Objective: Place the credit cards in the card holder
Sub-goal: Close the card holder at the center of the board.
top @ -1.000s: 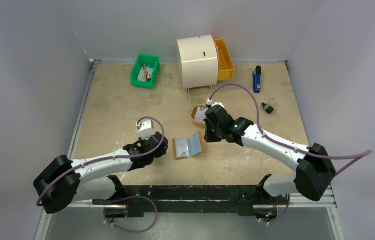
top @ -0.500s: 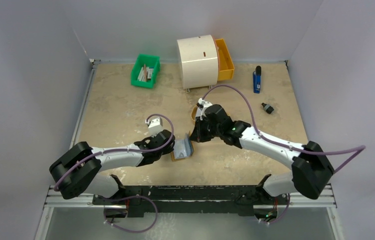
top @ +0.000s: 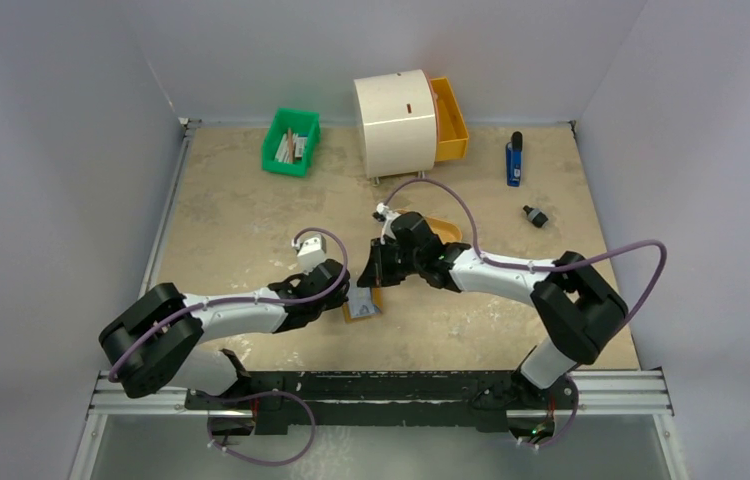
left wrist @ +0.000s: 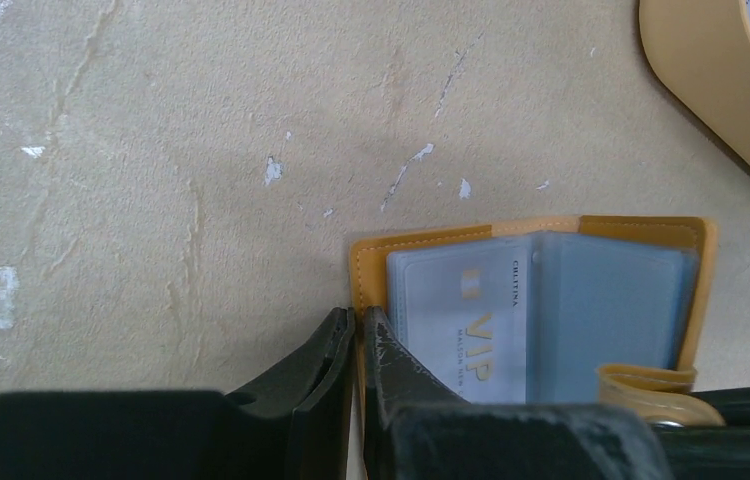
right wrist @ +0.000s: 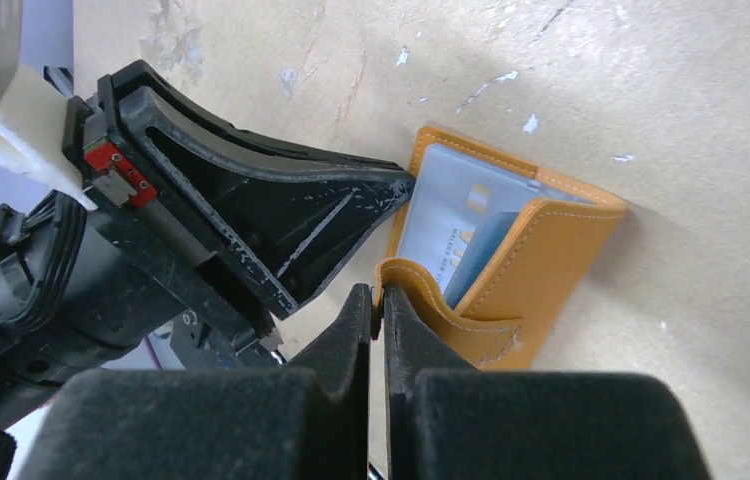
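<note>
Left gripper [left wrist: 358, 318] is closed narrow on the left edge of the card holder [left wrist: 601, 228]; the orange rim runs into the thin gap between its fingers. Right gripper [right wrist: 378, 295] is pinched tight on the edge of the holder's other cover and holds that cover raised off the surface. Two arms, both clamped on the one holder.

Table [top: 241, 220]: one, beige and scuffed. Items on it, by size:

- White drum cabinet [top: 394, 125]: one, at the far edge.
- Orange drawer [top: 449, 120]: one, beside the cabinet on its right.
- Green bin [top: 273, 148]: one, far left, holding sticks and papers; count not determinable.
- Oval orange tray [top: 443, 224]: one, just behind the right arm, largely hidden by it.
- Card holder: one, near centre between the two grippers, half open, pale blue-grey inside.
- Credit cards [left wrist: 451, 300]: two confirmed, pale with gold "VIP" print, one seated in the holder's left pocket, one in the oval tray. Whether another sits in the right pocket cannot be told.
- Blue object [top: 514, 160]: one, far right.
- Small black object [top: 535, 215]: one, nearer than the blue one.
</note>
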`<state>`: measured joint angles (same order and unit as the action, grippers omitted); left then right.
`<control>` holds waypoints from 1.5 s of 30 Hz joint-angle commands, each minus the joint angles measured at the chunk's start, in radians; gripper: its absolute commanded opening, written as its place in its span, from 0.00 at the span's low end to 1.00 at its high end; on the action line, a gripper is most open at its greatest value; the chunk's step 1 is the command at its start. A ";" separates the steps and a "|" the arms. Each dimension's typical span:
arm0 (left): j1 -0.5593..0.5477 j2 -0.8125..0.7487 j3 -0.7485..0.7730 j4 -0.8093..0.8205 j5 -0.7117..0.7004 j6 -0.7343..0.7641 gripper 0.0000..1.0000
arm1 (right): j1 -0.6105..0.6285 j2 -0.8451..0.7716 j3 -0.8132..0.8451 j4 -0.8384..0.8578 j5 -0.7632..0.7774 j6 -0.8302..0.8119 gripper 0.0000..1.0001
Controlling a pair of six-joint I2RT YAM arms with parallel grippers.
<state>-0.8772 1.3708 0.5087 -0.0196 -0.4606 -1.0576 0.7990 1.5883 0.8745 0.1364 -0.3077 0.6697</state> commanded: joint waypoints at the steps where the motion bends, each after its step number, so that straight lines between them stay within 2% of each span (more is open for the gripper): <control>1: 0.003 -0.013 -0.018 -0.022 0.002 0.000 0.06 | 0.028 0.034 0.006 0.074 -0.027 0.008 0.00; 5: 0.011 -0.090 -0.032 -0.083 -0.044 -0.024 0.09 | 0.072 0.070 0.061 0.006 0.032 -0.035 0.00; 14: 0.031 -0.297 -0.027 -0.263 -0.132 -0.043 0.35 | 0.080 0.136 0.104 -0.013 0.059 -0.042 0.00; 21: 0.034 -0.392 -0.022 -0.302 -0.155 -0.040 0.38 | 0.100 0.192 0.144 -0.021 0.036 -0.055 0.00; 22: 0.035 -0.392 -0.019 -0.302 -0.156 -0.039 0.38 | 0.104 0.193 0.152 -0.025 0.036 -0.058 0.03; 23: 0.036 -0.391 -0.014 -0.303 -0.156 -0.038 0.38 | 0.108 0.192 0.158 -0.030 0.037 -0.063 0.10; 26: 0.036 -0.392 0.001 -0.306 -0.161 -0.036 0.39 | 0.112 0.182 0.177 -0.053 0.037 -0.074 0.36; 30: 0.036 -0.413 0.018 -0.344 -0.187 -0.047 0.40 | 0.114 0.130 0.206 -0.105 0.059 -0.086 0.54; 39: 0.035 -0.519 0.024 -0.423 -0.250 -0.065 0.47 | 0.114 -0.099 0.299 -0.379 0.151 -0.144 0.73; 42: 0.036 -0.520 0.031 -0.421 -0.251 -0.054 0.48 | 0.112 -0.180 0.288 -0.481 0.245 -0.154 0.73; 45: 0.037 -0.508 0.042 -0.396 -0.231 -0.035 0.48 | 0.080 -0.235 0.216 -0.545 0.339 -0.143 0.65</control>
<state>-0.8444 0.8597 0.4984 -0.4366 -0.6754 -1.1076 0.9077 1.4147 1.1412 -0.2478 -0.1184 0.5419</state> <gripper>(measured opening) 0.477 0.698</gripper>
